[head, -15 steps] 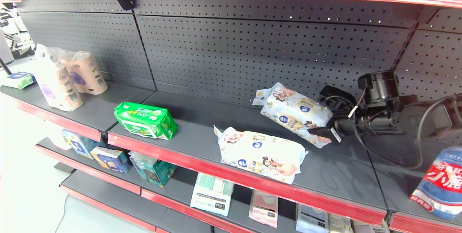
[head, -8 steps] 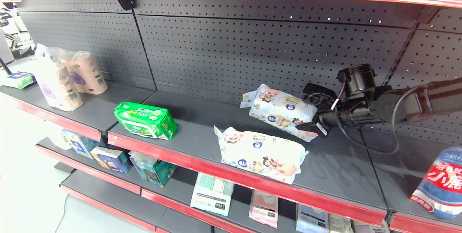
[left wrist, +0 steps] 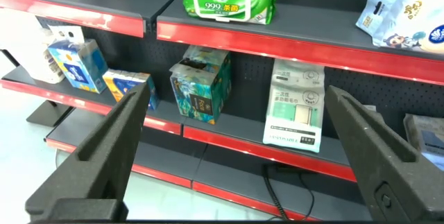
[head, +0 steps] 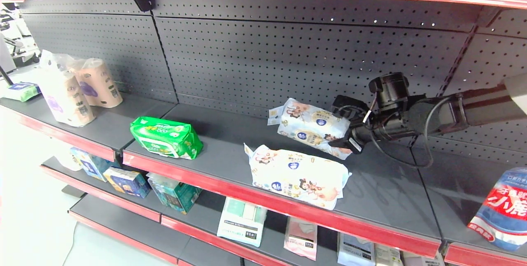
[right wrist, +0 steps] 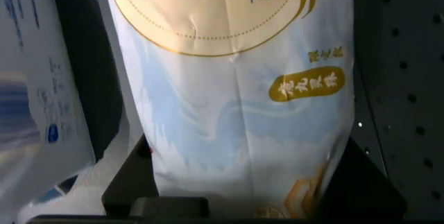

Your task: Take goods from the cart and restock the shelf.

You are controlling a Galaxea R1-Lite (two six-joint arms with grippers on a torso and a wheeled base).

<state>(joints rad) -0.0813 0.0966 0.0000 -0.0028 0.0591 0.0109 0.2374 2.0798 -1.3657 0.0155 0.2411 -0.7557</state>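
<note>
The cartoon-print pack (head: 313, 128) sits low over the back of the shelf (head: 230, 134), clamped at one end by the right gripper (head: 347, 137), just behind a matching pack (head: 298, 175) at the red front edge. Released while tilted, it could slide forward and nudge that one off. The left gripper (left wrist: 236, 158) gapes wide, empty.

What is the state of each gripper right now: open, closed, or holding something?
Left gripper: open, holding nothing.
Right gripper: closed on one end of a cartoon-print soft pack.
</note>
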